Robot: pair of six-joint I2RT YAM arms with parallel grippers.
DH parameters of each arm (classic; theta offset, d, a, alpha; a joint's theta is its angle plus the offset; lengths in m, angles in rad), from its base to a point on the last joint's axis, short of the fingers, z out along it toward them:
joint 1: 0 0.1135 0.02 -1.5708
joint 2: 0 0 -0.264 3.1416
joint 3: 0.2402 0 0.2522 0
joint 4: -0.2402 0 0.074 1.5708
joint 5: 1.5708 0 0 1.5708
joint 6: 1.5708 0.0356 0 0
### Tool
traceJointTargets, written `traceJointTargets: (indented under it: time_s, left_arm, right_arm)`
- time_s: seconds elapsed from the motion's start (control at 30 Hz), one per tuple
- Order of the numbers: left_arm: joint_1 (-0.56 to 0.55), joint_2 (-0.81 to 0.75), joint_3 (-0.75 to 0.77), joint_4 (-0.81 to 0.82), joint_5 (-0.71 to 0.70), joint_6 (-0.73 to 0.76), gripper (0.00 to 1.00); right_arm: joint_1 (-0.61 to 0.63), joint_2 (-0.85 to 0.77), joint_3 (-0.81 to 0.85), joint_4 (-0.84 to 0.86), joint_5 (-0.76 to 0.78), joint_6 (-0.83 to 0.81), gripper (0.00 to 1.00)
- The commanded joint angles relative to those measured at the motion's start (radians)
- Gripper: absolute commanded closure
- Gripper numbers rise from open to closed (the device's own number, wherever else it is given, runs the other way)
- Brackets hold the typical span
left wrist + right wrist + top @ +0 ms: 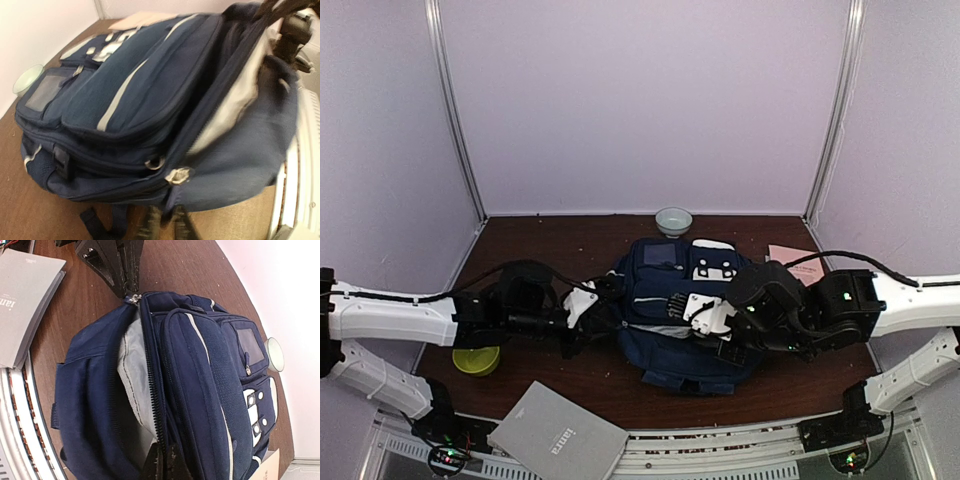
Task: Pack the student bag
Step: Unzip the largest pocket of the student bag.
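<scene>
The student bag (665, 285) lies flat mid-table, navy with thin white stripes and white-grey patches. Its main compartment gapes, showing grey lining (134, 375). My left gripper (603, 297) is at the bag's left end, shut on the blue pull tab under the white zip slider (177, 175); its fingers (150, 226) show at the bottom edge of the left wrist view. My right gripper (682, 305) rests on top of the bag, shut on the zip edge of the opening (159, 405). In the right wrist view the left gripper (131, 290) holds the far end of the zip.
A grey book (558, 447) lies at the near edge, partly over the rail. A green bowl (477, 360) sits near left, a pale bowl (673, 220) behind the bag, and a pink paper (790, 255) at back right. Purple walls enclose the table.
</scene>
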Motion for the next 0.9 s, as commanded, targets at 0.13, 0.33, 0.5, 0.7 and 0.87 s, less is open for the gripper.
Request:
traceJointTargets:
  time_s: [0.13, 0.33, 0.5, 0.7, 0.87]
  left_arm:
    - [-0.072, -0.012, -0.063, -0.005, -0.309, 0.111, 0.56]
    - [-0.074, -0.006, -0.065, 0.014, -0.089, 0.097, 0.64]
    - [-0.069, 0.051, -0.134, 0.293, 0.142, -0.116, 0.71]
    - [-0.066, 0.185, -0.051, 0.322, 0.178, -0.201, 0.63]
    - [-0.049, 0.206, -0.056, 0.326, 0.116, -0.216, 0.54]
  right_arm:
    - [0.009, -0.016, 0.032, -0.009, 0.052, -0.020, 1.00]
    - [0.009, -0.024, 0.022, 0.008, 0.049, -0.019, 1.00]
    - [0.008, -0.027, 0.014, 0.014, 0.052, -0.018, 1.00]
    - [0.008, -0.025, 0.021, 0.012, 0.051, -0.016, 1.00]
    - [0.008, -0.037, 0.021, 0.009, 0.048, -0.014, 1.00]
